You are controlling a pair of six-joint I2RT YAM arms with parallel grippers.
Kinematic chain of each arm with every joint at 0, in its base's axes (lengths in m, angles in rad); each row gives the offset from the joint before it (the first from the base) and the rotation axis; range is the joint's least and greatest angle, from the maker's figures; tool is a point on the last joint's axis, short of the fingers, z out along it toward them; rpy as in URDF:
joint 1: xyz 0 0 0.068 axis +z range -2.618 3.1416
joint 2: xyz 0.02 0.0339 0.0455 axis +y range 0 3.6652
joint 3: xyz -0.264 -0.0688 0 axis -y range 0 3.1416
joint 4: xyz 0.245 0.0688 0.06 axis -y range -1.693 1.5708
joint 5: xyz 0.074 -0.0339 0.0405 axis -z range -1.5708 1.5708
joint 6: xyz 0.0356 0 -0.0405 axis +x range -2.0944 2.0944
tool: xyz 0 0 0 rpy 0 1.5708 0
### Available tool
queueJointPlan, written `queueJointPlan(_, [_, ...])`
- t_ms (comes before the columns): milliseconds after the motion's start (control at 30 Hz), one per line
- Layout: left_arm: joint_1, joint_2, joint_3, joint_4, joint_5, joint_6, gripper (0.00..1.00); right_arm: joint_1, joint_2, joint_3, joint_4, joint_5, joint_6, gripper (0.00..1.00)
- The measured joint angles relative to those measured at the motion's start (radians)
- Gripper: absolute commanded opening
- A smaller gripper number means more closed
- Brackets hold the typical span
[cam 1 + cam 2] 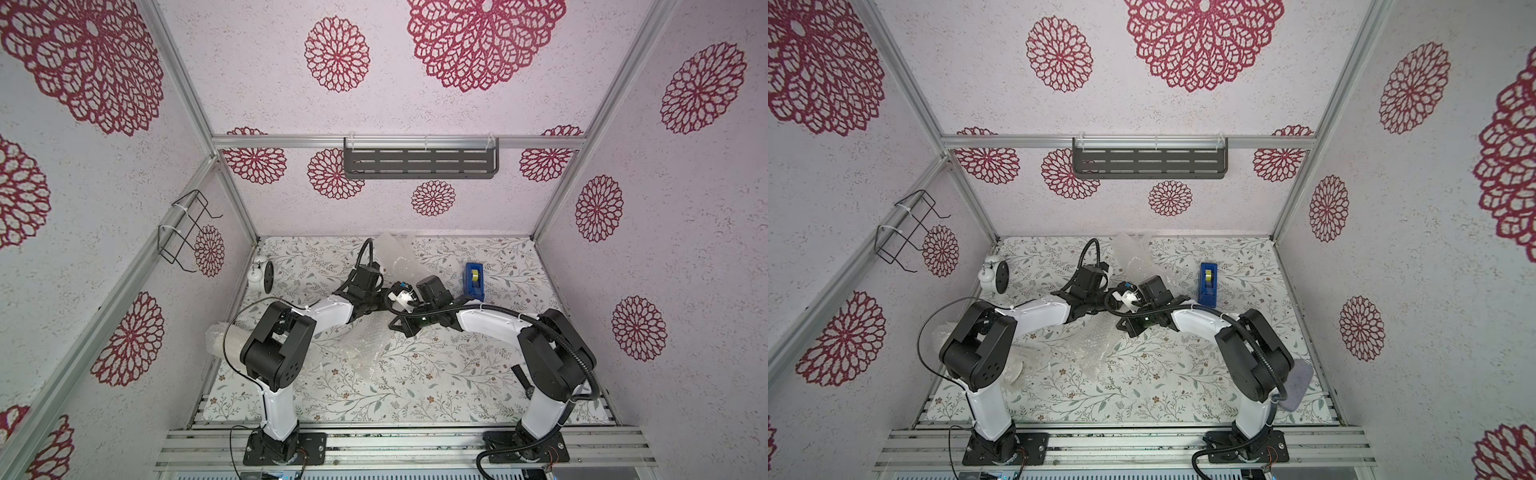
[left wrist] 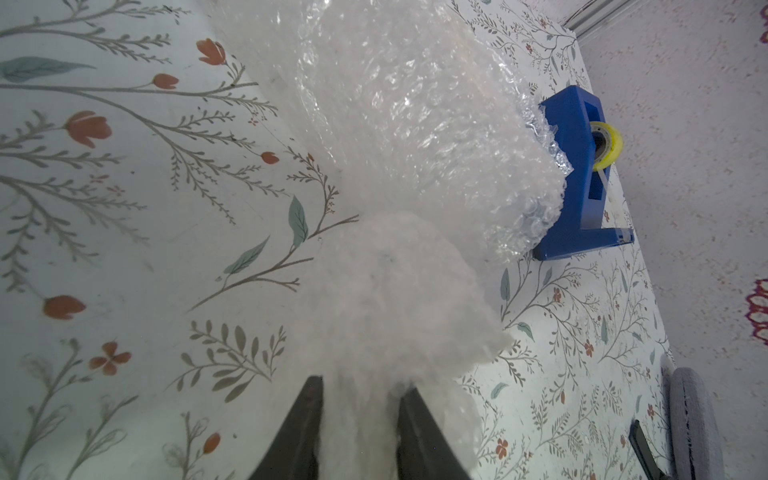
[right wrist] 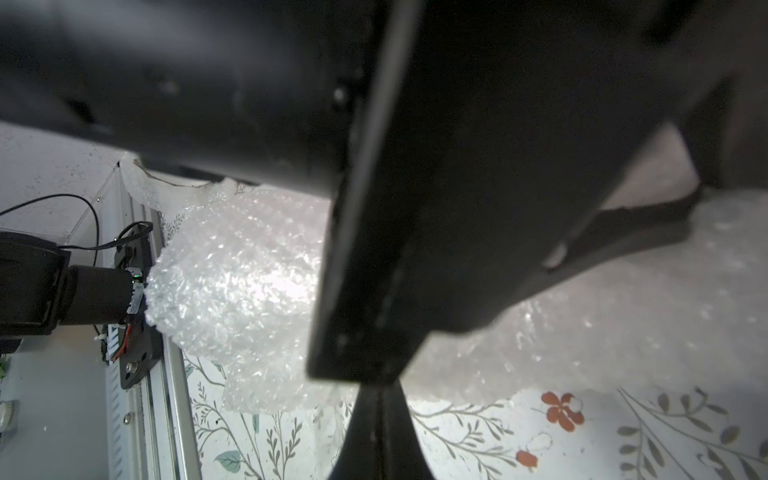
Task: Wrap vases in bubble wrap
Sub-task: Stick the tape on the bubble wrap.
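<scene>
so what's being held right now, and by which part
The bubble wrap, pinched at its bunched end by the left gripper; the right gripper is shut, seemingly empty.

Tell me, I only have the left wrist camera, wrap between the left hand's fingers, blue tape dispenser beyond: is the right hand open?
Observer: No, the right hand is shut, as the right wrist view shows.
Operator: Any spare wrap?
Observer: The bubble wrap in the middle of the table, in both top views, is the piece the left hand holds.
Operator: Anything already wrapped?
Observer: A wrapped bundle lies at the table's left edge, under the left arm.
</scene>
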State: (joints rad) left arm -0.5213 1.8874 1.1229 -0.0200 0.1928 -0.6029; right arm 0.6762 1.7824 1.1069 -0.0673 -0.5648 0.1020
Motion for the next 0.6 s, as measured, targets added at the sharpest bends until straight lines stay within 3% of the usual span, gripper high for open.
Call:
queueJointPlan(200, [0.0,0.002,-0.001,0.002,-0.003,-0.002,0.31,0.0,0.01,-0.002,0.048,0.005,0.05,0.01])
queueJointPlan(367, [0.0,0.002,-0.003,0.005,-0.006,-0.007,0.31,0.01,0.01,-0.021,0.097,0.032,0.097,0.14])
queueJointPlan(600, [0.0,0.002,-0.01,0.016,-0.011,-0.016,0.3,0.024,0.002,-0.067,0.182,0.092,0.171,0.23])
